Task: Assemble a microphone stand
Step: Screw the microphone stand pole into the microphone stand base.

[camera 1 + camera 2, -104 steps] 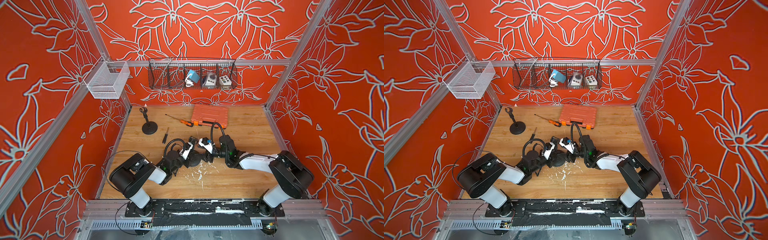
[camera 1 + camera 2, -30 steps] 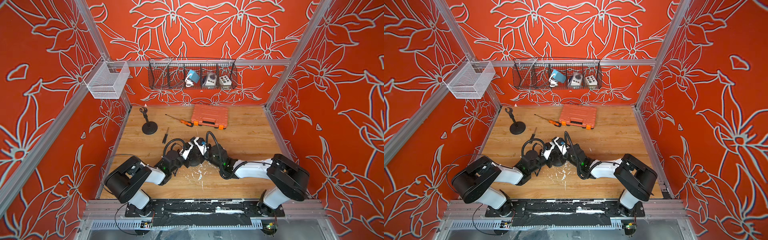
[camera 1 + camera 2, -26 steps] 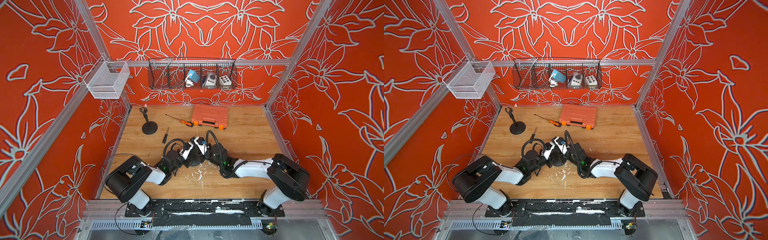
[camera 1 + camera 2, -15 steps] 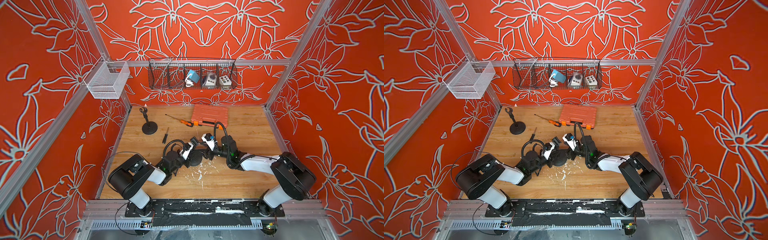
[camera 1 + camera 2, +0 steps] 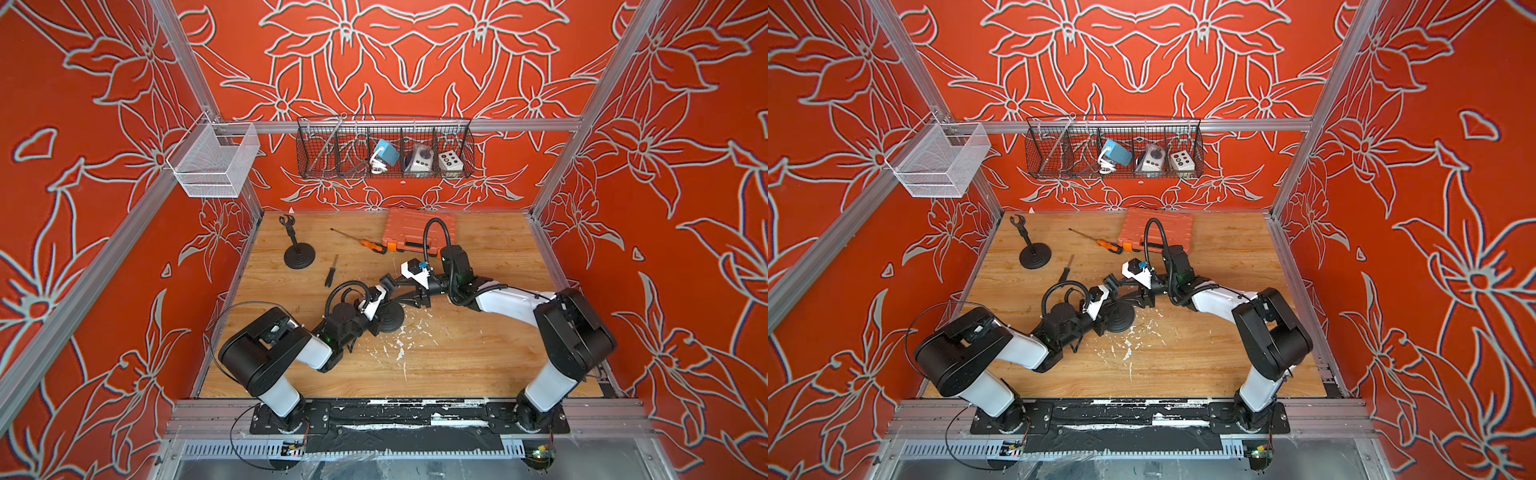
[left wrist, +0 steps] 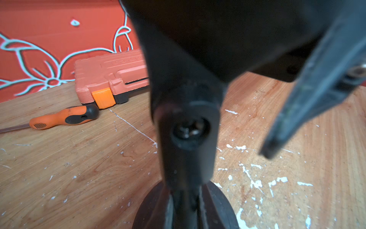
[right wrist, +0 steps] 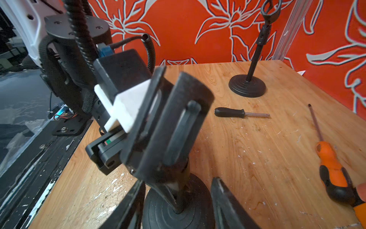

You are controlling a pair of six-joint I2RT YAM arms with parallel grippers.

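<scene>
Mic stand [image 5: 391,319] sits mid-scene on the table [image 5: 478,357], round base flat on the wood among white scuffs. L pincer [image 5: 380,316] is clamped tight on its post just above the base. R pincer [image 7: 179,181] is just right of it, fingers spread wide, gripping nothing. Far left: 2nd stand [image 5: 298,259], fully built. Black screwdriver [image 5: 330,272] lies betw. the two stands. Orange screwdriver [image 5: 376,246] & orange case [image 5: 419,230] lie near the far edge.
</scene>
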